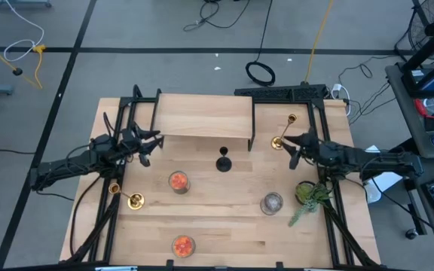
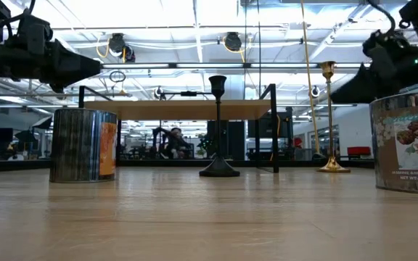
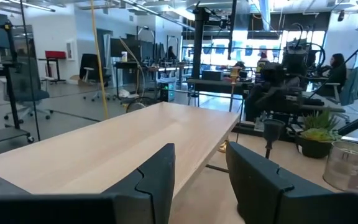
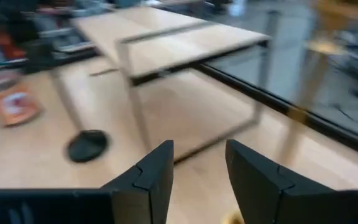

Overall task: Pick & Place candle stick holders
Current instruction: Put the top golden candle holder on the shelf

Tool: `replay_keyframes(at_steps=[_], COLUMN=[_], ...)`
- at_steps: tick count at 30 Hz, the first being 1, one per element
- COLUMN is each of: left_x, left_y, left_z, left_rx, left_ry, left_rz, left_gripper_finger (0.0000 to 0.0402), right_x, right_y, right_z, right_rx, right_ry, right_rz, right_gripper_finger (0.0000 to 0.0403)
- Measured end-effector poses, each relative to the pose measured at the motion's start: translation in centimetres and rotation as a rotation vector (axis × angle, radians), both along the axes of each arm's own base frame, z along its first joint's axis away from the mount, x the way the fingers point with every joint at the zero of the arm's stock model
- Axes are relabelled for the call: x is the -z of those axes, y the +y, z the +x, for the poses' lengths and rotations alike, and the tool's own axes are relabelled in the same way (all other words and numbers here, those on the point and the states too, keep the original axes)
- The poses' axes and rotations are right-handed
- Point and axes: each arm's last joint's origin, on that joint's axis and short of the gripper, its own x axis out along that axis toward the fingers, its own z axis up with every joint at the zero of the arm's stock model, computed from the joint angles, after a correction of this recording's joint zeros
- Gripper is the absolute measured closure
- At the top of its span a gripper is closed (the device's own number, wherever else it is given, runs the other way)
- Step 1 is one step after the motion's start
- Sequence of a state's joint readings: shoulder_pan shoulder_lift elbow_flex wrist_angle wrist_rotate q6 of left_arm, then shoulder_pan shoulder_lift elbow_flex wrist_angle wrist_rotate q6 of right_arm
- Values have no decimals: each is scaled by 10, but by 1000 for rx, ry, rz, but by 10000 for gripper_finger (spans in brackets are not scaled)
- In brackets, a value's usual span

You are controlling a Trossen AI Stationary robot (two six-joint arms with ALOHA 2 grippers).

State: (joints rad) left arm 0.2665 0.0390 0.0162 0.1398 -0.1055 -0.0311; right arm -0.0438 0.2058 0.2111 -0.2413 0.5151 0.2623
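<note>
A matte black candle stick holder point(image 1: 223, 162) stands upright on its round base at mid-table, in front of a wooden riser point(image 1: 204, 117); the low view shows it too point(image 2: 218, 130). One gold holder point(image 1: 281, 139) stands at the right, just beside my right gripper point(image 1: 291, 148), which is open with nothing between its fingers point(image 4: 199, 158). Another gold holder point(image 1: 130, 199) sits near the left edge. My left gripper point(image 1: 151, 144) hovers open by the riser's left end, also with nothing between its fingers point(image 3: 201, 162).
Two jars with orange contents point(image 1: 178, 181) point(image 1: 183, 245), a clear glass jar point(image 1: 271, 202) and a small green plant point(image 1: 311, 196) stand on the near half of the table. The riser's black legs point(image 1: 252, 132) flank the black holder. Black frame rails run along both table sides.
</note>
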Motion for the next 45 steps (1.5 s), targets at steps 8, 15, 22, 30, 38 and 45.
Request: replay_keyframes(at_steps=[8,15,22,30,38,45], left_x=[0,0,0,-6,-9,-10], left_y=[0,0,0,0,0,0], left_z=[0,0,0,-1,-1,-2], left_rx=[-1,-6,-13,-23,-28,-29], left_ry=[1,13,29,-6,-35,-46], left_rz=[2,32,78,144,170,174], left_gripper_finger=[252,252,252,252,252,252], right_x=[8,6,14,22,25,21], right_y=[-5,-5,-5,-11,-16,-20], right_z=[-6,-5,1,5,7,11], right_rx=[216,207,201,255,309,324], right_ry=[80,78,14,-65,-64,-80], right_rz=[-33,-64,-87,-94,-72,-97], right_gripper_finger=[261,261,261,261,261,262])
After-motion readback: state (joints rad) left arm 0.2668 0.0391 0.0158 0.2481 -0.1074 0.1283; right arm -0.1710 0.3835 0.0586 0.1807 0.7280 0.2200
